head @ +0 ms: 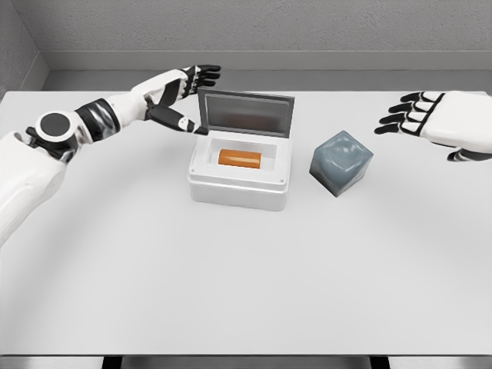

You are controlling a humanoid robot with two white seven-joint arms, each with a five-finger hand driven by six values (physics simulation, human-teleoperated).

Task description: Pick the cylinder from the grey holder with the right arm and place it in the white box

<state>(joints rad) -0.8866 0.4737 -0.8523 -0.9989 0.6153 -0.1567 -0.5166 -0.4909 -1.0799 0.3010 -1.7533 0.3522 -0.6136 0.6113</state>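
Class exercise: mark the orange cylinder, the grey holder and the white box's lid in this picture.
orange cylinder (240, 158), head view, middle of its side
grey holder (341, 162), head view, its top face
white box's lid (246, 113), head view, inner face of the raised lid

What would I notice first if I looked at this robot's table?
Probably the bright orange cylinder lying inside the open white box mid-table. Next, the grey holder just right of it, and two white hands with spread fingers: the left hand beside the box's lid, the right hand hovering far right.
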